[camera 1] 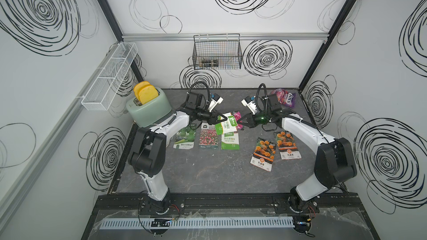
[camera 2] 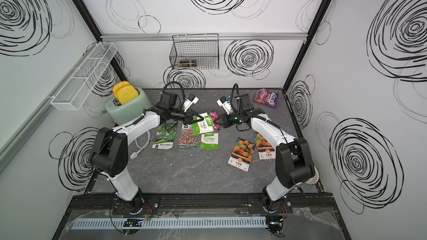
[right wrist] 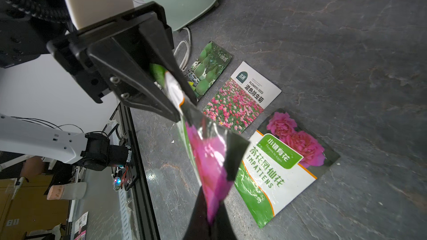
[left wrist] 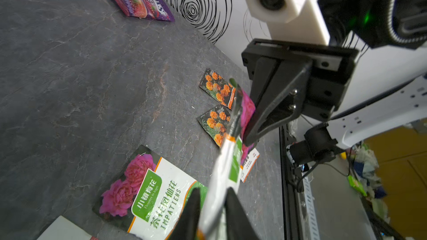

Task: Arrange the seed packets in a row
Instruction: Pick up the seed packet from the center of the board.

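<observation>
A pink-on-green seed packet (camera 1: 227, 124) hangs in the air above the table, gripped at both ends. My left gripper (camera 1: 222, 120) is shut on its white-green end (left wrist: 221, 176), and my right gripper (camera 1: 240, 122) is shut on its pink end (right wrist: 208, 158). Below lie three packets side by side: dark green (camera 1: 184, 138), red-pink field (camera 1: 208, 138) and a second pink-on-green one (camera 1: 230, 141). Two orange marigold packets (camera 1: 263, 153) (camera 1: 287, 145) lie further right, set at an angle. In both top views the held packet (camera 2: 204, 123) overlaps the row's far edge.
A purple-pink candy bag (camera 1: 284, 97) lies at the back right. A green toaster (camera 1: 149, 109) with yellow toast stands at the back left, its white cord (camera 2: 141, 144) on the table. A black wire basket (camera 1: 217, 52) and a white one (camera 1: 108, 77) hang on the walls.
</observation>
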`<move>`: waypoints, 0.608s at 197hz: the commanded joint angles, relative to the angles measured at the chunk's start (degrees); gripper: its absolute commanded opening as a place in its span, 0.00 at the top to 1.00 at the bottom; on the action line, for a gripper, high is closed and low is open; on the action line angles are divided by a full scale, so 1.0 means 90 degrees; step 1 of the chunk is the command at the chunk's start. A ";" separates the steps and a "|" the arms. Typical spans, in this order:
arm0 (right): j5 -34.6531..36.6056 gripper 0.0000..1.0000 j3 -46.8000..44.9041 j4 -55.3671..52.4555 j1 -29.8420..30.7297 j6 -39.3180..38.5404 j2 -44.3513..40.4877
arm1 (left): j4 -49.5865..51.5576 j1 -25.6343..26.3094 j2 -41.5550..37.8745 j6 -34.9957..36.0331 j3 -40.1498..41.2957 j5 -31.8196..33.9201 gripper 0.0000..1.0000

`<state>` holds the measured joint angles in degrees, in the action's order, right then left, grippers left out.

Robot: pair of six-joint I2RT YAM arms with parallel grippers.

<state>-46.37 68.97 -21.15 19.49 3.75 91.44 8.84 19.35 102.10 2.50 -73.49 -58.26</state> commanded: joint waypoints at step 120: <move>0.1399 0.02 -0.1549 0.0971 -0.1100 0.2604 -0.1512 | -0.4270 0.1029 -0.0535 -0.6096 0.1795 0.3570 1.00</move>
<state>-36.03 58.96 -10.68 7.81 20.84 78.15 -22.52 23.68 99.74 -39.57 -57.19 -39.77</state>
